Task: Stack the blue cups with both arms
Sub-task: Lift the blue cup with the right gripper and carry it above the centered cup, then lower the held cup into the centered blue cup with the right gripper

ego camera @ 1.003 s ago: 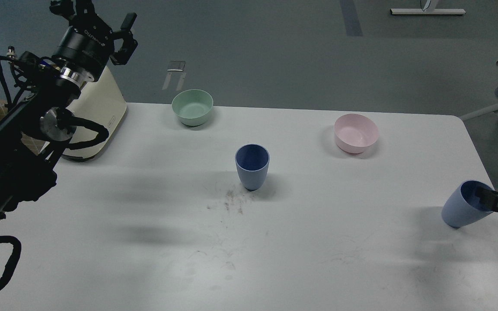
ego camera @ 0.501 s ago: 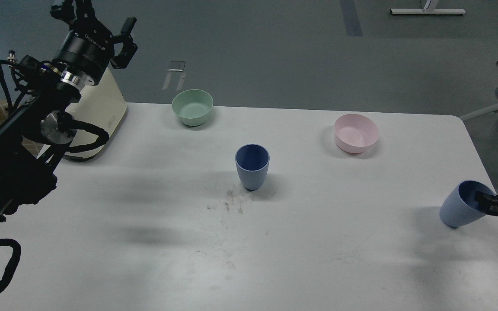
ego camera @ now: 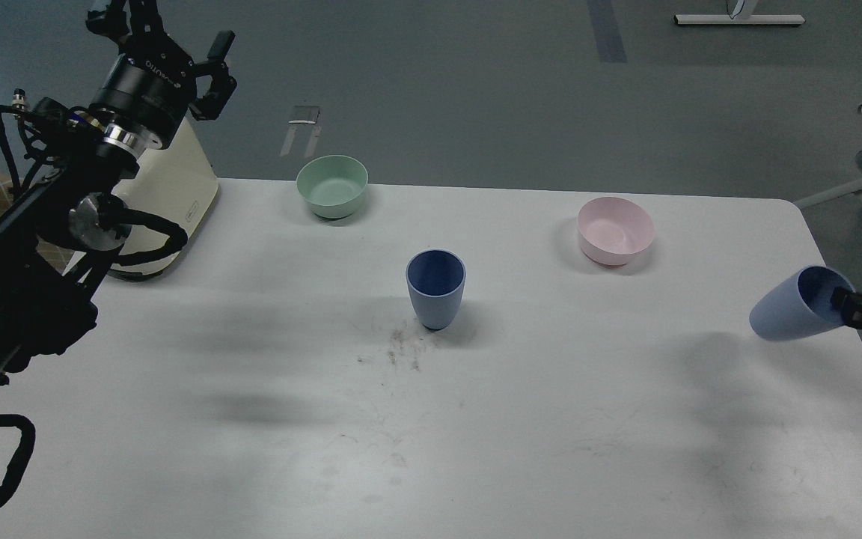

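Over on the right edge, the right gripper (ego camera: 842,303) has one blue cup (ego camera: 794,307) pinched by the rim, a finger reaching inside the mouth, and the cup hangs clear of the white table (ego camera: 476,434), tipped hard so its base points left and its opening faces the arm. That rim grip makes sense: it leaves the tapered base free to drop into another cup. The shadow sits apart from the cup on the table below, which says it is airborne, not resting.

The other blue cup (ego camera: 435,288) stands upright mid-table, mouth open to the ceiling, alone with room all around it (a natural receiver for the stack). The two cups are well apart, so by my read the carry across is the step in hand, and the held cup needs righting before it goes in.

The left gripper (ego camera: 165,34) is parked high at the far left, above a cream appliance (ego camera: 176,195), fingers spread and holding nothing.

A green bowl (ego camera: 332,186) and a pink bowl (ego camera: 616,230) sit along the far side, out of the way.

Hard to read: the right arm is almost wholly cut off by the frame, and its outer finger is dark against the cup.
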`<state>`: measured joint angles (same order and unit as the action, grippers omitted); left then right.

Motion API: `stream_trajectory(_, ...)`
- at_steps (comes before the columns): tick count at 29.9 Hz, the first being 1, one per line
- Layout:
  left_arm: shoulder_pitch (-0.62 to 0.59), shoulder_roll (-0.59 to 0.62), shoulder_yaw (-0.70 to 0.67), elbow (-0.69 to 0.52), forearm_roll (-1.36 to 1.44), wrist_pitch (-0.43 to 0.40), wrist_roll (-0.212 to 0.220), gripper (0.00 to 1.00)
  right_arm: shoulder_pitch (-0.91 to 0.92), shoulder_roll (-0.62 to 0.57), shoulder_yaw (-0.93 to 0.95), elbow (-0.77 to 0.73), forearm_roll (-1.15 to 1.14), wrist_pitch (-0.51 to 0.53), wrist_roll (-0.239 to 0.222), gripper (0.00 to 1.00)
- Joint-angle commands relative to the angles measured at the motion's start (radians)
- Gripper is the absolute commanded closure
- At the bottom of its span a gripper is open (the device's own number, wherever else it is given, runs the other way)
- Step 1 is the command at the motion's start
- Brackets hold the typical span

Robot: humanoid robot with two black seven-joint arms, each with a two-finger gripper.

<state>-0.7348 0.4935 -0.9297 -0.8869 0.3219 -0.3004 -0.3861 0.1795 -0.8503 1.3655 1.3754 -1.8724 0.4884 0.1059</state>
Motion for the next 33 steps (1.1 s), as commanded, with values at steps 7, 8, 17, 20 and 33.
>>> stream_trajectory(7, 0.018, -0.001, -0.052, -0.001, -0.001, -0.005, 0.004, 0.02, 0.325, 0.023, -0.152, 0.099, 0.042, 0.0, 0.001, 1.0)
stream_trajectory(8, 0.028, -0.003, -0.063, -0.001, -0.001, -0.006, 0.006, 0.02, 0.412, 0.054, -0.236, 0.103, 0.041, 0.0, 0.0, 1.0)
stream_trajectory(17, 0.029, 0.007, -0.064, -0.001, -0.001, -0.014, 0.007, 0.02, 0.805, 0.313, -0.615, 0.057, 0.035, 0.0, -0.018, 1.0)
stream_trajectory(20, 0.029, 0.008, -0.066, -0.001, -0.001, -0.014, 0.007, 0.02, 0.825, 0.384, -0.673, 0.039, 0.032, 0.0, -0.031, 1.0)
stream_trajectory(33, 0.029, 0.005, -0.066, 0.0, -0.001, -0.013, 0.007, 0.02, 0.931, 0.514, -0.891, -0.078, 0.03, 0.0, -0.037, 1.0)
